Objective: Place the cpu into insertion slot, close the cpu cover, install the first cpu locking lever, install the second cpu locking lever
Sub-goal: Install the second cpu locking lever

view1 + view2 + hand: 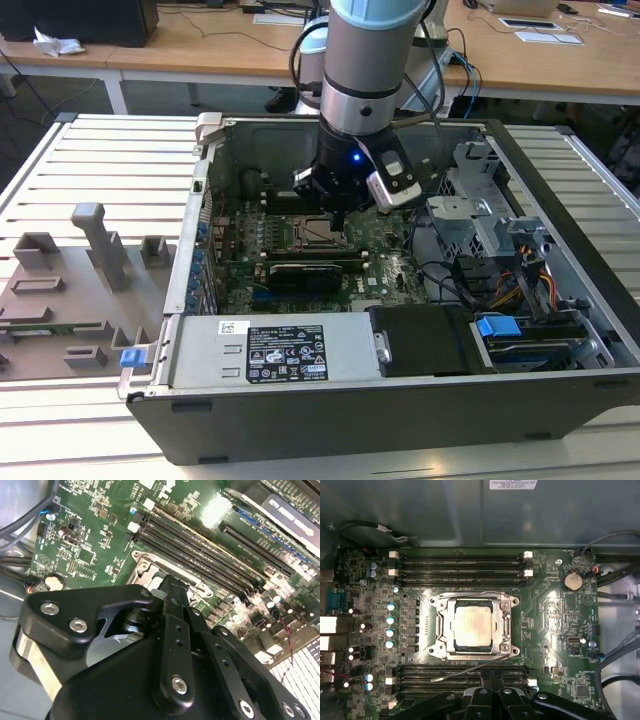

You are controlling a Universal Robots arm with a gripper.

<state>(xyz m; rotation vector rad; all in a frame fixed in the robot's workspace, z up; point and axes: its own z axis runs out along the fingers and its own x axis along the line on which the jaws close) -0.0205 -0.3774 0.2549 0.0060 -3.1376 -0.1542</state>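
Tool (pixel 487 692) near cpu (pixel 472 627) — pale, square, seated.

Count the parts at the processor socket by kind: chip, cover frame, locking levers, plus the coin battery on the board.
In the first wrist view:
Chip: 1
Cover frame: 1
Locking levers: 2
Coin battery: 1
Total: 5

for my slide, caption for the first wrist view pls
CPU seated in the socket with the cover down over it, hand just beside the socket.
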